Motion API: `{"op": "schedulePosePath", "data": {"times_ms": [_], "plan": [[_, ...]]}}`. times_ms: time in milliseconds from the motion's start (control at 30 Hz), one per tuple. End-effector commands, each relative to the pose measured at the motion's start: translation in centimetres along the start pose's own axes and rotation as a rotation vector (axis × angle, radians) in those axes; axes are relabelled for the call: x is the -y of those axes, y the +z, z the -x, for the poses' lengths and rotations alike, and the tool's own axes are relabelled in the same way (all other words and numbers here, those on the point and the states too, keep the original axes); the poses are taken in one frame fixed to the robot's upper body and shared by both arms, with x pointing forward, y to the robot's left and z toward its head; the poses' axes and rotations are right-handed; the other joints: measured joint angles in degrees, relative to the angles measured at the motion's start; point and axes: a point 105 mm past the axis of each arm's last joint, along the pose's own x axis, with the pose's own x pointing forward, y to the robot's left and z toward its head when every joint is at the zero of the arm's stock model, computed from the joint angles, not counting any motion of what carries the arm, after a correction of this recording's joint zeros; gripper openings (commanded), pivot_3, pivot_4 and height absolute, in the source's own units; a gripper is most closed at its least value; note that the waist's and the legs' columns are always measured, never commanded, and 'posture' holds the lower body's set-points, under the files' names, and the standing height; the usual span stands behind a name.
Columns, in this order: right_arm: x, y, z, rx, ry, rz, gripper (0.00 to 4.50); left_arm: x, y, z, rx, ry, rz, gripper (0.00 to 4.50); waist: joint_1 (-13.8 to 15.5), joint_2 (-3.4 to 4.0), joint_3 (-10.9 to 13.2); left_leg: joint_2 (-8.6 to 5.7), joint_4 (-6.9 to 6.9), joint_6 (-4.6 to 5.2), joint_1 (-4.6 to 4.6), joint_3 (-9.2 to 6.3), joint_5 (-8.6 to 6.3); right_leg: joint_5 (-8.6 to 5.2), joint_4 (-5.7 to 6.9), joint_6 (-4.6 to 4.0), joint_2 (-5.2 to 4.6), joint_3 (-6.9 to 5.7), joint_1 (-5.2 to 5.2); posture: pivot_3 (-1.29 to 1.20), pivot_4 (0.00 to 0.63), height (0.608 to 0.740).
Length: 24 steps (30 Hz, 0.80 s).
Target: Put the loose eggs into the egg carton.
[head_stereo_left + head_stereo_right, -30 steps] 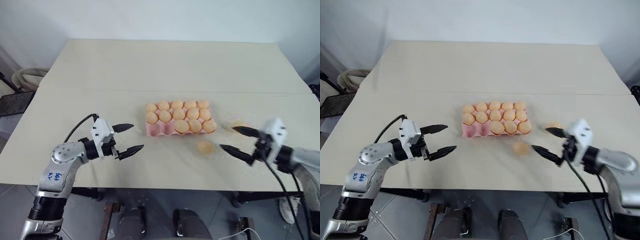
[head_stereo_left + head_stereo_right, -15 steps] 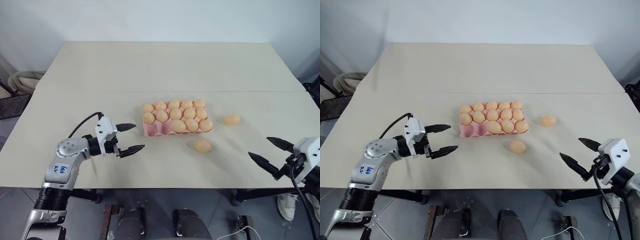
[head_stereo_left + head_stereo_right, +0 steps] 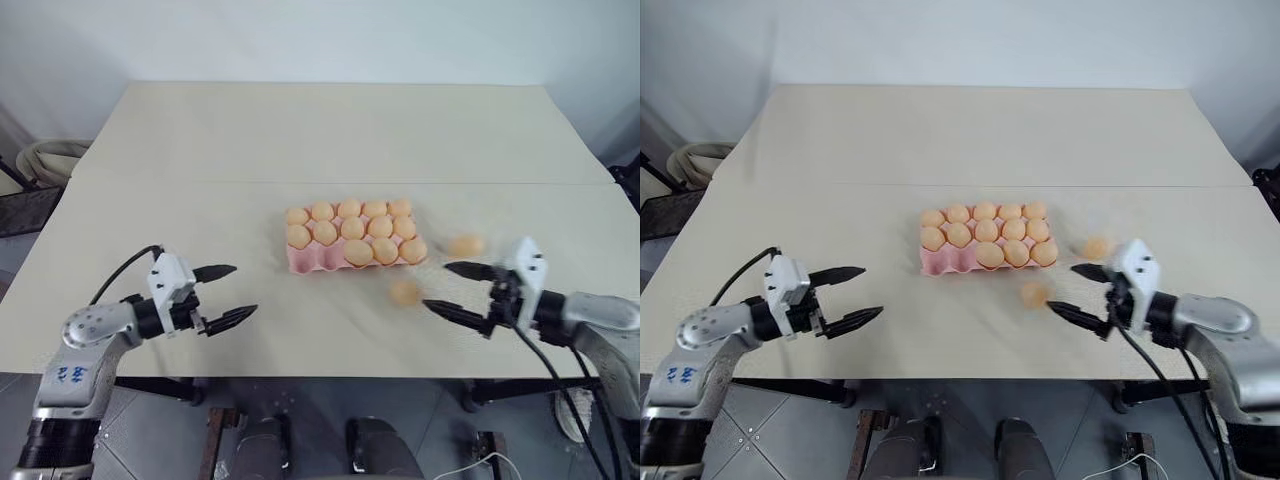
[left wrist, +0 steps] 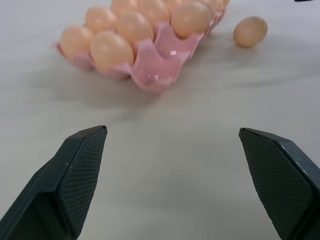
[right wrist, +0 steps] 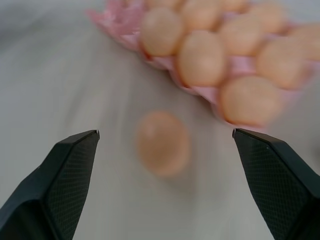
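Your cream surface (image 3: 330, 130) fills most of the head view, its near corners cut off by the frame edges. At mid-frame sits the pink egg carton (image 3: 312, 262). You can count thirteen eggs in it (image 3: 358, 228): five in the far row, five in the middle, three at the right of the near row, leaving the two near-left cups bare. Two loose eggs lie on the surface right of centre: one (image 3: 405, 292) just below the carton's lower right corner, blurred, and a second (image 3: 466, 245) to the carton's right, also smeared. Your right pincer (image 3: 458, 289) at lower right gapes wide, empty, its tips close beside the nearer loose egg. Your left pincer (image 3: 222, 295) at lower left is spread wide too, holding nothing, well apart from the carton.
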Motion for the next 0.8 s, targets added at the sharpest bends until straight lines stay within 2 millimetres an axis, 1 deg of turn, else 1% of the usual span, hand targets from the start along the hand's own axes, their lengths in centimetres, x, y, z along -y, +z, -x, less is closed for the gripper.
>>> {"op": "schedulePosePath", "data": {"times_ms": [33, 200, 233, 267, 333, 433, 533, 667, 733, 800], "plan": [[0.1, -1.0, -1.5, -0.073, 0.025, 0.021, 4.47, -0.1, 1.6, 0.4, 0.041, 0.029, -0.056, 4.50, 0.0, 0.00, 0.0, -0.01, 0.00, 0.00, -0.03, 0.00, 0.00, 0.00, -0.03, 0.00, -0.03, -0.02, -0.02, 0.00, 0.150, 0.740], [0.8, -1.8, -2.2, -0.090, 0.016, 0.019, 4.47, 0.2, 1.9, 0.5, 0.046, 0.033, -0.068, 4.50, -0.1, 0.00, 0.0, -0.04, -0.06, 0.06, -0.23, 0.01, -0.06, 0.02, -0.29, 0.02, -0.06, -0.08, -0.11, 0.00, 0.150, 0.740], [0.9, -1.9, -2.3, -0.086, 0.014, 0.019, 4.09, 0.2, 1.9, 0.5, 0.048, 0.034, -0.070, 4.50, -0.1, 0.00, 0.0, -0.03, -0.08, 0.07, -0.26, 0.01, -0.06, 0.02, -0.31, 0.03, -0.05, -0.11, -0.12, 0.00, 0.150, 0.740], [1.0, -1.9, -2.3, -0.083, 0.013, 0.018, 3.87, 0.3, 2.0, 0.5, 0.050, 0.034, -0.072, 4.50, -0.2, 0.00, 0.0, -0.03, -0.09, 0.10, -0.26, 0.01, -0.04, 0.02, -0.32, 0.03, -0.04, -0.13, -0.13, 0.00, 0.150, 0.740], [0.9, -1.8, -2.3, -0.068, 0.022, 0.034, 3.20, 0.5, 2.1, 0.3, 0.059, 0.025, -0.075, 4.50, -0.3, 0.00, 0.0, 0.00, -0.09, 0.25, -0.26, 0.02, 0.04, 0.02, -0.32, 0.03, 0.01, -0.14, -0.13, 0.00, 0.150, 0.740], [0.5, -1.1, -2.5, -0.034, 0.041, 0.057, 2.18, 0.6, 2.1, 0.1, 0.064, 0.016, -0.077, 4.50, -0.3, 0.00, 0.0, 0.02, -0.09, 0.27, -0.24, 0.03, 0.06, 0.02, -0.29, 0.04, 0.04, -0.15, -0.12, 0.00, 0.150, 0.740], [0.3, -0.4, -2.8, -0.012, 0.050, 0.071, 2.18, 0.6, 2.1, 0.1, 0.065, 0.018, -0.079, 4.50, -0.2, 0.00, 0.0, 0.00, -0.06, 0.28, -0.23, 0.04, 0.08, 0.04, -0.22, 0.07, 0.03, -0.14, -0.11, 0.00, 0.150, 0.740], [-1.1, 3.5, -4.5, 0.123, 0.101, 0.077, 2.18, 0.3, 2.0, 0.2, 0.062, 0.035, -0.079, 4.50, -0.7, 0.00, 0.0, 0.00, -0.04, 0.08, -0.17, 0.05, 0.00, 0.05, -0.09, 0.08, 0.03, -0.09, -0.10, 0.00, 0.150, 0.740], [-1.2, 5.3, -5.7, 0.160, 0.097, 0.076, 2.18, 0.3, 1.9, 0.3, 0.060, 0.042, -0.076, 4.50, -0.9, 0.00, 0.0, 0.02, -0.04, 0.02, -0.11, 0.04, 0.03, 0.04, 0.03, 0.06, 0.04, -0.10, -0.11, 0.00, 0.150, 0.740], [-1.2, 6.5, -6.8, 0.174, 0.088, 0.074, 2.18, 0.3, 1.8, 0.2, 0.059, 0.045, -0.074, 4.50, -1.0, 0.00, 0.0, 0.02, -0.04, -0.02, -0.09, 0.03, 0.05, 0.03, 0.07, 0.05, 0.03, -0.12, -0.11, 0.00, 0.150, 0.740]]}}
